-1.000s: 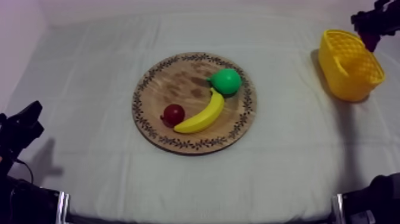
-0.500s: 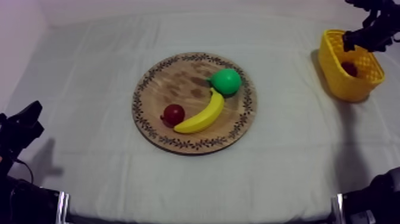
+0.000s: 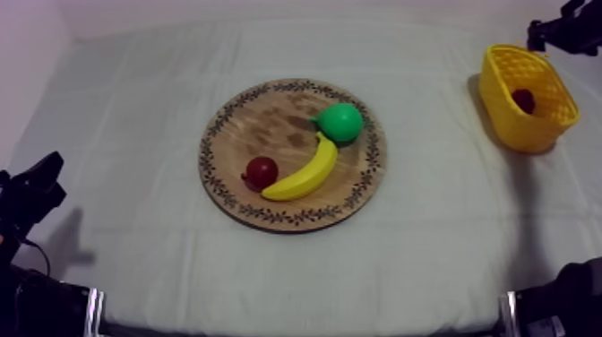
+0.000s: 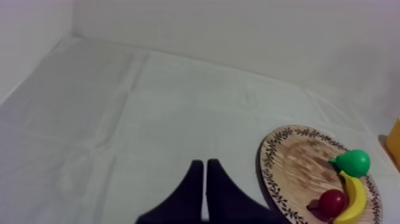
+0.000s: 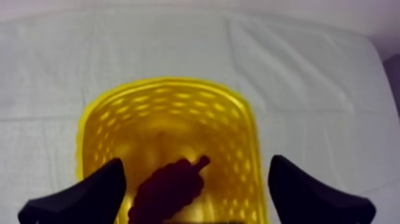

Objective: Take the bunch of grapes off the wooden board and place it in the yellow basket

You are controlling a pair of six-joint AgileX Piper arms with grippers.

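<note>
The dark bunch of grapes lies inside the yellow basket at the table's right. In the right wrist view the grapes rest on the basket's floor, inside its rim. My right gripper hovers behind and above the basket; its fingers are wide apart, so the right gripper is open and holds nothing. My left gripper rests low at the left, and in its wrist view the left gripper is shut into a narrow wedge.
The round wooden board sits mid-table and carries a green pear, a banana and a small red fruit. From the left wrist view the board lies to the right of the gripper. Bare cloth surrounds it.
The right gripper let the grapes go into the basket, then drew up and back from it. The basket stands level now. The left arm stayed put.
</note>
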